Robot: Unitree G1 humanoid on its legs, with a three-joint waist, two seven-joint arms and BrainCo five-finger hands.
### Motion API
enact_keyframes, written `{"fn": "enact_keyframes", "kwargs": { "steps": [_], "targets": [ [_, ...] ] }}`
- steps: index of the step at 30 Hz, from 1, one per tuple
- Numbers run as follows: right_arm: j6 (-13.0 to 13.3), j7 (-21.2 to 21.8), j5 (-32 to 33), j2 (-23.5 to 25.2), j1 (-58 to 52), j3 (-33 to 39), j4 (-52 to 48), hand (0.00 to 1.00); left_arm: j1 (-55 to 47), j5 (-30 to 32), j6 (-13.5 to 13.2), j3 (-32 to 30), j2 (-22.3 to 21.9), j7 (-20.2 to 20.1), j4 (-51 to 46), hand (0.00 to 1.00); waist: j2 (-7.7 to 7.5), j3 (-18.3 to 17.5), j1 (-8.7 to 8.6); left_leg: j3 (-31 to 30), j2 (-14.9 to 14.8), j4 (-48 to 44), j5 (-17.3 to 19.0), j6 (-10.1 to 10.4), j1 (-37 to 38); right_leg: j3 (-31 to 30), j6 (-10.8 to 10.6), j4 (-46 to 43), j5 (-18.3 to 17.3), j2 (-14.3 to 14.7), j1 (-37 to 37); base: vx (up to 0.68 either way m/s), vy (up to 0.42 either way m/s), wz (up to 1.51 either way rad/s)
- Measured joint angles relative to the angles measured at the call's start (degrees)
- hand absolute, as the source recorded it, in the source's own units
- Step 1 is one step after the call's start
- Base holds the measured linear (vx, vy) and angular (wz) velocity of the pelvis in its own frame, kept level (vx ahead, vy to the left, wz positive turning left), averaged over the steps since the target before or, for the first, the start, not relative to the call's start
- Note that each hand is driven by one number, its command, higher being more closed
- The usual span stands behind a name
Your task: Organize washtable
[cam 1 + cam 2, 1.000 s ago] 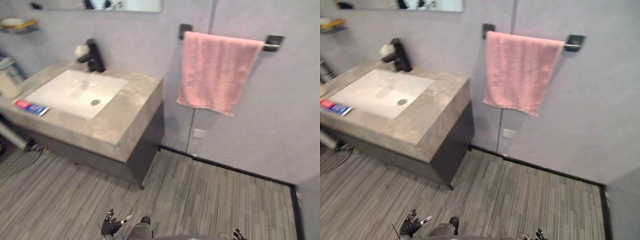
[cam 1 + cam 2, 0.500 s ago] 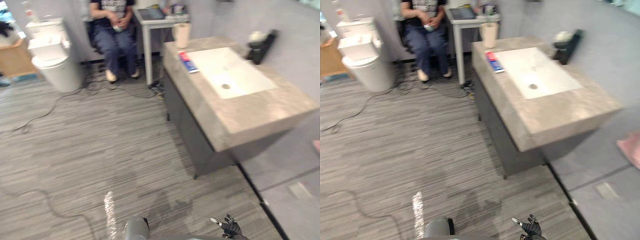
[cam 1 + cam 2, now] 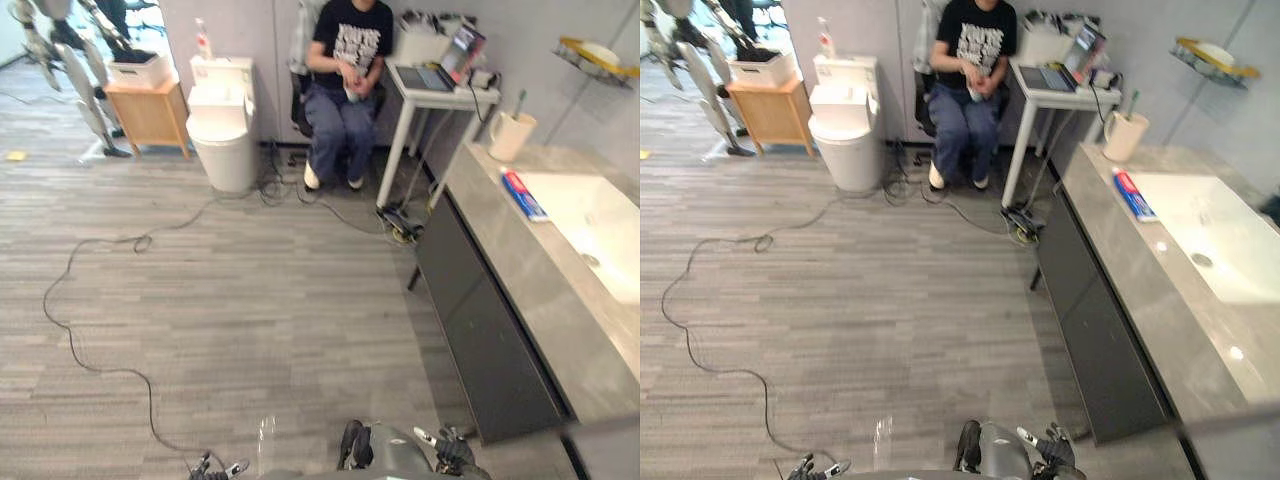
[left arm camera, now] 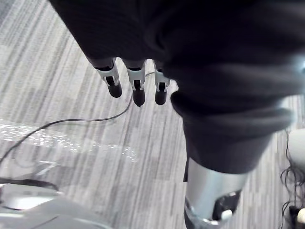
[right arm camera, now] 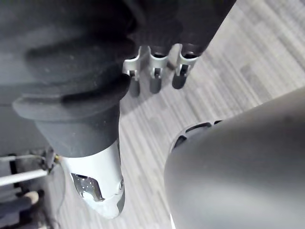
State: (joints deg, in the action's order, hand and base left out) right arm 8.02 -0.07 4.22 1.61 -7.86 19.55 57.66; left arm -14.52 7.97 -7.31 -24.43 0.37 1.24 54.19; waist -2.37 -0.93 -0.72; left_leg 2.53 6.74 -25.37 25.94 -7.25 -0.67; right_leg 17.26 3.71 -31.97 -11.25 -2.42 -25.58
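Left wrist view first: left hand [image 4: 138, 90] well apart from the grey stone-topped washtable [image 3: 520, 265], hanging over striped grey floor, fingers straight and relaxed, nothing held.

Left eye view, moving toward the washtable: white toilet [image 3: 222, 125], seated person in a dark shirt [image 3: 345, 60], then a small white side table with a laptop [image 3: 455, 98] just beside the washtable's far end. On the washtable top: cream mug with a toothbrush standing in it [image 3: 508, 136] at the far end, and a red-and-blue toothpaste tube [image 3: 523, 194] lying flat between mug and white rectangular sink basin [image 3: 600, 225]. Right hand [image 5: 155, 78] low by the washtable's near end, fingers likewise loose and straight, empty.

Handling, as a judgement: tube probably light, soft-bodied and smooth, apt to slip or squash; best pinched across the flat middle or near the stiffer cap end. Mug likely ceramic, rigid, breakable, brush loose inside; best wrapped round the body and kept upright.

Eye views for layout on the washtable; wrist views for finger posture, hard to read from the head. Right eye view adding more of the basin, drain [image 3: 1203, 259] included.
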Motion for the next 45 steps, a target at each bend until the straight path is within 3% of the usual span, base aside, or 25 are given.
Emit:
{"fn": "enact_keyframes", "kwargs": {
  "steps": [1,2,3,4,5,6,7,10,12,13,15,17,19,20,23,26,28,30,32,33,35,37,40,43,45],
  "targets": [
    [-0.2,0.0,-0.2,-0.8,-0.6,-1.1,0.0,0.0,-0.7,0.3,-0.1,0.4,-0.8,0.0,0.4,0.0,1.71,-1.6,-0.14,-0.6,-1.5,0.2,-0.1,3.3,2.0,1.5,0.1,2.9,0.0,2.4,2.8,0.66,0.107,0.55],
    [-0.4,0.2,-0.3,-1.0,-0.8,-1.7,0.2,0.0,0.2,0.7,-0.2,-0.1,-0.5,-0.1,0.4,0.0,1.72,-2.0,-1.44,-0.7,-1.6,-10.1,-2.7,4.0,-1.7,2.2,2.9,6.5,1.9,4.3,5.5,0.66,0.1,0.54],
    [-0.6,0.3,-0.3,-1.0,-0.8,-1.9,-0.1,0.0,1.0,0.7,-0.1,-0.5,-0.8,0.1,0.4,0.0,2.11,-2.0,-1.79,-0.6,-2.3,-17.6,-4.7,3.8,-4.9,1.1,4.0,7.6,3.3,5.4,6.5,0.68,0.132,0.21],
    [-1.2,0.2,-0.5,-1.4,-0.6,-2.7,-0.7,0.0,1.1,0.6,0.2,-1.3,-1.2,0.2,0.0,0.0,2.84,-2.1,-0.49,1.7,-5.3,-31.4,-14.2,1.7,-11.4,-1.7,3.8,10.2,2.2,7.5,10.2,0.67,0.166,-0.85],
    [-1.8,0.2,-0.5,-1.1,-0.4,-4.3,-0.4,0.0,0.7,0.7,0.6,-1.3,-1.3,0.3,-1.1,0.0,2.36,-1.6,2.07,4.6,-7.7,-40.1,-18.8,0.8,-15.8,-6.1,3.6,11.1,1.4,8.3,13.1,0.69,0.185,-1.24],
    [-1.8,0.2,-0.6,-0.9,-0.2,-4.2,-0.1,0.0,0.7,0.7,0.7,-0.9,-1.2,0.5,-1.3,0.0,1.83,-1.5,2.44,4.5,-8.4,-42.0,-16.6,0.4,-17.5,-7.3,3.3,12.2,1.4,8.4,15.0,0.76,0.21,-1.86],
    [-2.1,0.2,-0.6,0.1,0.8,-3.8,0.7,0.0,0.9,0.6,0.7,0.0,-0.6,1.5,-2.4,0.0,0.1,-1.2,3.56,4.7,-11.3,-38.6,-11.6,2.4,-21.3,-12.9,2.7,15.0,1.7,7.8,19.7,0.61,0.179,-1.43],
    [-1.9,0.0,-0.5,2.3,2.8,-1.4,0.4,0.0,2.3,0.6,0.5,0.4,-0.2,1.7,-3.1,0.0,-0.64,-0.3,3.2,3.7,-16.3,-20.8,-8.5,7.0,-24.3,-19.5,0.3,17.1,0.5,5.0,23.8,0.58,0.315,-1.28],
    [-1.9,-0.2,-0.4,2.8,2.9,1.0,0.3,0.0,3.5,0.6,0.2,2.0,-0.3,2.2,-3.1,0.0,0.45,-0.1,3.38,1.7,-18.1,-6.7,-11.3,10.7,-24.8,-21.7,-3.4,18.5,-1.8,3.1,25.6,0.47,0.397,-0.81],
    [-1.9,-0.4,-0.4,2.8,2.8,2.2,-0.1,0.0,4.1,0.6,-0.1,3.1,-0.7,2.6,-3.0,0.0,1.82,-0.2,3.34,3.1,-19.4,-3.6,-19.6,12.4,-24.1,-22.6,-5.7,19.2,-3.1,2.4,26.7,0.45,0.48,-0.28],
    [-2.2,-0.8,-0.4,2.9,2.0,1.8,-0.2,0.0,6.0,1.0,-0.8,6.7,-1.1,2.8,-2.9,0.0,0.21,-1.1,2.9,6.4,-15.5,-2.9,-17.9,7.1,-22.1,-25.2,-5.9,19.8,-2.8,-1.4,28.0,0.46,0.468,-0.13],
    [-2.2,-1.0,-0.5,2.8,1.9,1.2,-0.7,0.0,6.4,2.2,-0.7,7.7,-1.1,2.5,-3.0,0.0,-0.65,-1.0,3.34,10.1,-14.8,-3.8,-15.7,5.4,-19.1,-25.6,-5.8,16.8,-1.4,-2.6,28.1,0.43,0.378,-0.58],
    [-1.9,-0.8,-2.2,2.7,1.9,-0.5,-0.8,0.0,5.3,2.9,-0.6,7.9,-0.7,2.6,-3.0,0.0,-0.8,-0.8,3.41,14.6,-14.6,-3.6,-13.0,3.9,-14.1,-25.6,-8.0,8.2,-0.3,-4.3,25.8,0.43,0.347,-1.0],
    [-1.9,-0.7,-2.9,2.7,1.8,-0.5,-0.8,0.0,5.2,3.0,-0.4,7.9,-0.6,2.6,-3.0,0.0,-0.12,-0.2,3.28,15.8,-14.3,-3.2,-11.7,3.0,-11.0,-24.6,-9.9,-3.3,0.4,-4.6,21.3,0.25,0.171,-0.95],
    [-1.6,0.1,-3.1,2.4,1.2,-0.4,-3.0,0.0,5.5,2.8,-0.3,5.6,-0.7,2.6,-2.4,0.0,-0.12,1.6,2.81,21.1,-14.4,-2.0,-9.1,3.2,-3.4,-17.2,-7.3,-21.3,-2.9,-5.5,12.0,0.19,0.102,-0.81],
    [-1.4,0.2,-3.1,2.4,1.3,-2.7,-2.9,0.0,5.4,2.2,-0.2,0.7,-0.8,2.6,-1.3,0.0,-1.06,1.6,2.87,27.1,-15.6,-0.6,-6.0,5.6,0.4,-3.4,-5.9,-12.3,-1.6,-5.9,8.1,0.13,0.037,-0.95],
    [-1.6,0.2,-3.4,2.1,1.9,-4.0,-2.1,0.0,4.9,1.4,0.3,-2.5,-1.0,2.5,-0.1,0.0,-1.26,1.4,3.13,32.7,-16.0,-0.7,-5.3,7.0,3.4,7.0,0.0,-1.6,-0.4,-4.8,8.8,0.25,-0.005,-1.56],
    [-1.7,0.2,-3.9,1.8,2.1,-4.3,-1.5,0.0,5.0,1.6,0.5,-4.0,-1.6,2.4,0.0,0.0,-1.02,1.2,2.95,32.2,-16.4,-2.4,-5.6,7.5,3.4,4.6,1.9,2.7,-1.1,-1.9,10.3,0.31,-0.028,-1.52],
    [-1.7,0.3,-4.2,1.1,3.0,-4.2,-0.9,0.0,5.3,1.7,0.6,-6.8,-2.4,1.4,0.1,0.0,0.59,2.1,3.0,28.4,-20.0,-13.7,-6.0,7.4,1.0,0.2,2.4,4.7,-1.9,2.1,11.5,0.21,-0.035,-1.48],
    [-1.8,0.3,-4.4,0.4,3.0,-3.7,-0.8,0.0,5.3,1.6,0.9,-7.8,-3.0,1.1,0.1,0.0,2.4,2.4,3.05,21.6,-23.1,-28.1,-11.0,1.4,-5.1,-2.2,2.3,4.6,-3.5,5.0,13.1,0.14,-0.024,-0.89],
    [-2.3,0.2,-4.8,-0.5,3.0,-3.6,0.0,0.0,4.7,1.6,1.4,-7.8,-3.2,1.1,0.0,0.0,2.99,2.6,3.65,16.0,-24.9,-39.3,-17.0,0.1,-10.0,-5.5,3.3,4.6,-4.3,7.3,15.3,0.25,0.029,-1.14],
    [-2.5,-0.1,-5.5,-0.6,2.7,-3.4,0.4,0.0,3.6,1.0,1.9,-7.7,-3.3,1.2,-0.1,0.0,3.55,2.4,3.65,12.8,-25.2,-42.8,-15.1,2.8,-13.6,-8.9,3.0,4.8,-5.5,8.5,16.9,0.24,0.074,-1.13],
    [-4.0,-0.4,-8.0,-0.5,2.2,-0.9,0.6,0.0,2.9,-0.2,1.9,-7.6,-3.4,1.4,-0.9,0.0,2.58,1.8,3.56,11.8,-25.2,-35.3,-11.9,5.9,-16.6,-14.6,1.9,6.8,-5.1,8.7,19.8,0.27,0.128,-0.91],
    [-4.7,-0.9,-9.4,-0.5,1.8,2.2,0.6,0.0,2.9,-0.8,1.7,-7.5,-4.6,1.6,-0.9,0.0,3.2,1.7,3.98,7.2,-23.6,-17.5,-11.0,7.9,-14.0,-22.0,-0.4,7.6,-5.1,9.3,21.6,0.29,0.269,-1.31],
    [-4.8,-0.9,-9.6,-0.6,1.5,3.2,1.8,0.0,3.0,-0.8,1.7,-7.2,-4.7,1.6,-0.4,0.0,4.12,0.4,4.65,1.6,-20.3,-3.4,-7.4,14.1,-6.3,-27.6,-3.6,8.4,-4.6,9.3,21.3,0.25,0.358,-1.38]
  ]
}}
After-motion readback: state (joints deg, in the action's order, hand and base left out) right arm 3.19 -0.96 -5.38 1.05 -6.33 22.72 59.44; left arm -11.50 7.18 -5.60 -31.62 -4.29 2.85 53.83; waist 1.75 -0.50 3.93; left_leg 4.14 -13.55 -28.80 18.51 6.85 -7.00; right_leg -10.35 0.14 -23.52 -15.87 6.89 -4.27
